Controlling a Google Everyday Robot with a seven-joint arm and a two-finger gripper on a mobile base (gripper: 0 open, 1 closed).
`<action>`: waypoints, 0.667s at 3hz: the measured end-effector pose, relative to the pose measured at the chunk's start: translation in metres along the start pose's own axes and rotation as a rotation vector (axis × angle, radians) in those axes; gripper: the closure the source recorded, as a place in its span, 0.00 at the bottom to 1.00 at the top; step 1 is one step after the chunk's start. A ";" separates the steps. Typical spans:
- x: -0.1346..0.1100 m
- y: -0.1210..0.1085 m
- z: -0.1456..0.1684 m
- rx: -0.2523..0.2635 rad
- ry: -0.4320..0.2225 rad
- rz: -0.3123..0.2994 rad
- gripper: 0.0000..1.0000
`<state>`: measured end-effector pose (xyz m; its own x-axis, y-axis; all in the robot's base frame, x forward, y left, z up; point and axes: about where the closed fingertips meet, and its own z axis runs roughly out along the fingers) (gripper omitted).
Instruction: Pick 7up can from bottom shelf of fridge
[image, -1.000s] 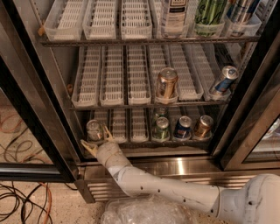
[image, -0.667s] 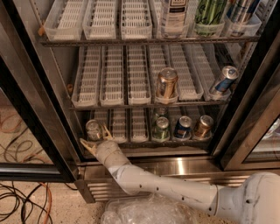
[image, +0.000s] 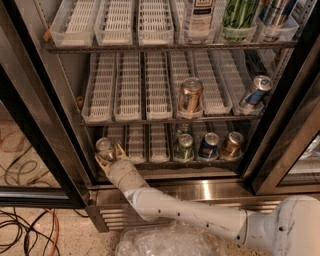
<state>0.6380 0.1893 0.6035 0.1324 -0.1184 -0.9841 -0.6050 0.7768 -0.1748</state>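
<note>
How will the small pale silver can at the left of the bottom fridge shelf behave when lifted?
The small pale silver-grey 7up can, with the gripper right at it, looks smooth and shiny, so it may slip. It stands upright on the white slotted bottom shelf, so a sideways push would probably tip it, and then it could roll.

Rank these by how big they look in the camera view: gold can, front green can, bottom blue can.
1. Gold can, middle shelf.
2. Front green can and bottom blue can look alike: tied.
The gripper is at the 7up can, bottom shelf, left.
</note>
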 end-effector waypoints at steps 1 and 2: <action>0.001 0.001 0.001 0.001 -0.006 0.008 0.85; 0.002 0.001 0.001 0.001 -0.006 0.009 1.00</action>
<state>0.6386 0.1908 0.6018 0.1319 -0.1079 -0.9854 -0.6054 0.7783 -0.1663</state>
